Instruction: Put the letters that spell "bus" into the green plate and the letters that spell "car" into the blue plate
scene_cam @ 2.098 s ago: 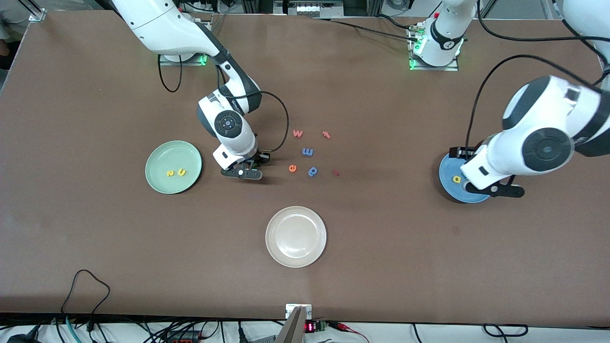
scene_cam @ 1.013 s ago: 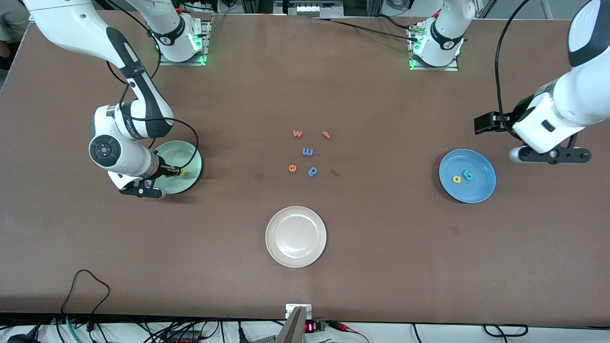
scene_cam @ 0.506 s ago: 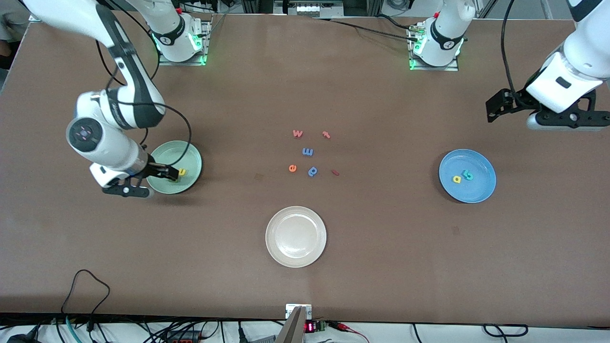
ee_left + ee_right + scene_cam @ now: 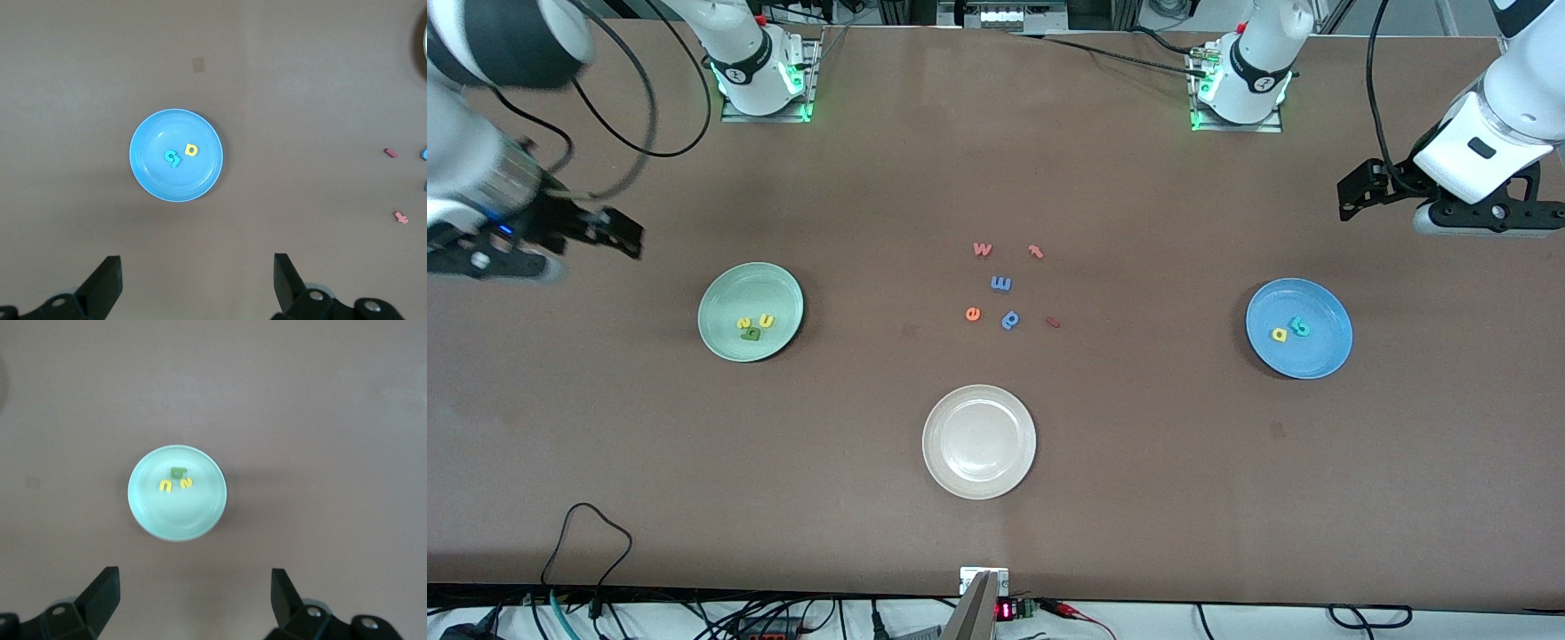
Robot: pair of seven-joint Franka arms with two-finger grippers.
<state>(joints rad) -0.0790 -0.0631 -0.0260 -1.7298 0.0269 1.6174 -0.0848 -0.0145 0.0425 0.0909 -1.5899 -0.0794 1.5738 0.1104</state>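
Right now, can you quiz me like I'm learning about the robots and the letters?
1. True or false: the green plate holds three letters.
2. What sits in the off-white plate? A) a red letter B) nothing C) a blue letter
3. Fill in: the yellow a lies in the ___ plate.

Key: 1 true: the yellow s, yellow u and green b. 2 B. 3 blue. The left gripper and right gripper hang open and empty.

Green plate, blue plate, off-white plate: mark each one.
green plate (image 4: 725, 293), front view, bare inner surface.
blue plate (image 4: 1320, 351), front view, bare inner surface.
off-white plate (image 4: 979, 442), front view, its centre.
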